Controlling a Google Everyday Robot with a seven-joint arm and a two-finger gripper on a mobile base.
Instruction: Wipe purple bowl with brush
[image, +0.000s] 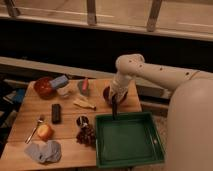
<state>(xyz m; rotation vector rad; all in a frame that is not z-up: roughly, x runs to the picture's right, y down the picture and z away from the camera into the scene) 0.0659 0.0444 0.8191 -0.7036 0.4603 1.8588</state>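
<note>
The purple bowl (107, 94) sits on the wooden table's right part, just behind the green tray. My gripper (116, 96) hangs over the bowl's right side, reaching down from the white arm (150, 72), and hides much of the bowl. It is shut on the brush (114, 109), a thin dark stick. The brush points down from the fingers, and its lower end is at the tray's back rim.
A green tray (128, 145) fills the table's front right. To the left are a reddish-brown bowl (43, 88) with a blue sponge (59, 81), a black block (56, 113), a spoon (35, 129), an orange fruit (45, 131), a grey cloth (44, 150) and grapes (86, 134).
</note>
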